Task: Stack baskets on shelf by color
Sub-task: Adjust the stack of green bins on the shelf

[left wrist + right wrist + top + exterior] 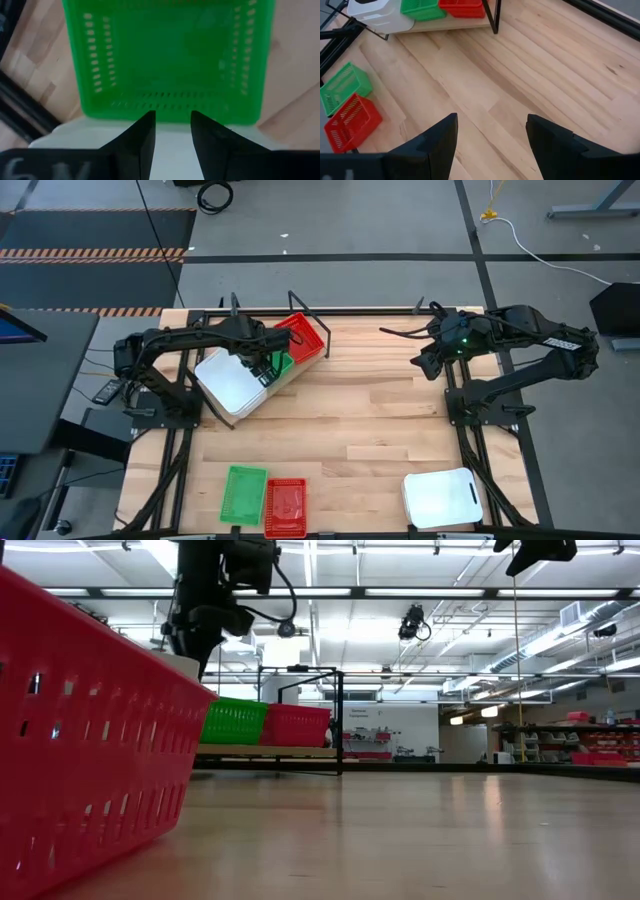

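Note:
The shelf [445,23] stands slantwise at the table's far left. On it rest a white basket [230,383], a green basket [170,55] and a red basket [303,337], side by side on their bottoms. My left gripper [172,117] points down at the white basket's end next to the green one, its fingers a small gap apart with white showing between them. My right gripper [492,132] hangs open and holds nothing, high above the far right of the table. A green basket [243,492], a red one [286,506] and a white one [442,498] lie near the front edge. My left gripper comes from above, pointing steeply down at the white basket's rim [75,131] beside the green basket. The fingers [142,135] stand side by side along that rim, not across it. I cannot tell whether they touch the basket.
The middle of the wooden tabletop [370,420] is bare board. The shelf's black wire frame ends [298,304] stick up at the far left. In the low view the loose red basket [90,750] fills the near left.

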